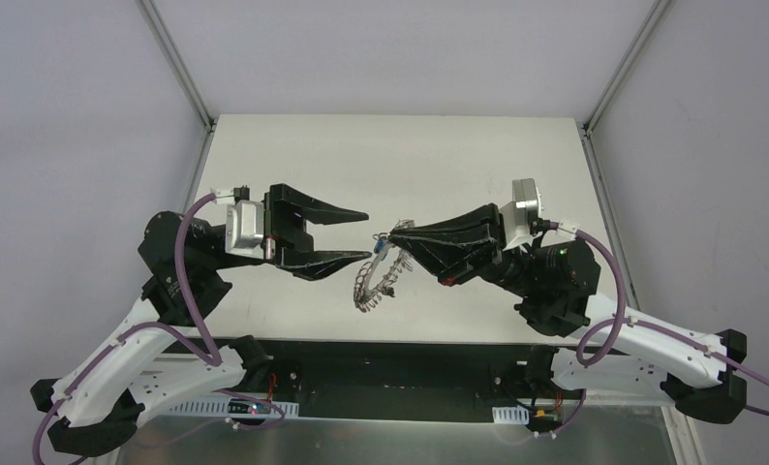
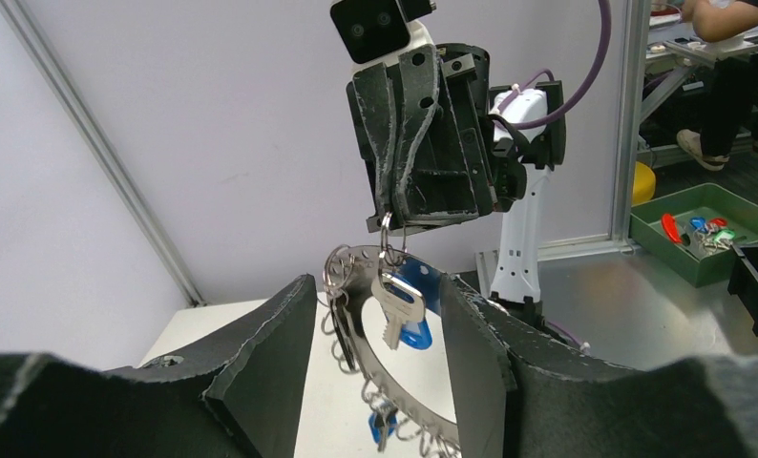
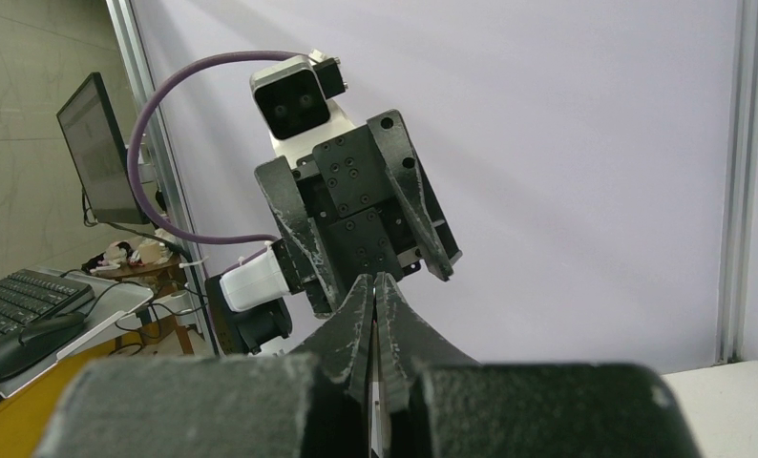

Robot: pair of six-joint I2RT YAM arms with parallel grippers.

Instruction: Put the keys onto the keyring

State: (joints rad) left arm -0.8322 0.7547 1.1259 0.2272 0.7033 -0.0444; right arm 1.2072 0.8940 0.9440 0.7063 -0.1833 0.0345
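Right claw (image 1: pixel 381 236) pinches the keyring (image 1: pixel 361 286) aloft; blue-capped keys (image 2: pixel 401 307) already hang there; left claw (image 1: pixel 367 235) hangs half open, empty.

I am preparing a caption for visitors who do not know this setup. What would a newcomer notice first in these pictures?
First, the keyring dangling in mid-air at the centre of the top view, pinched by the right gripper with closed jaws. Facing it, the left gripper has its jaws half open. In the left wrist view, a silver key hangs on the ring.
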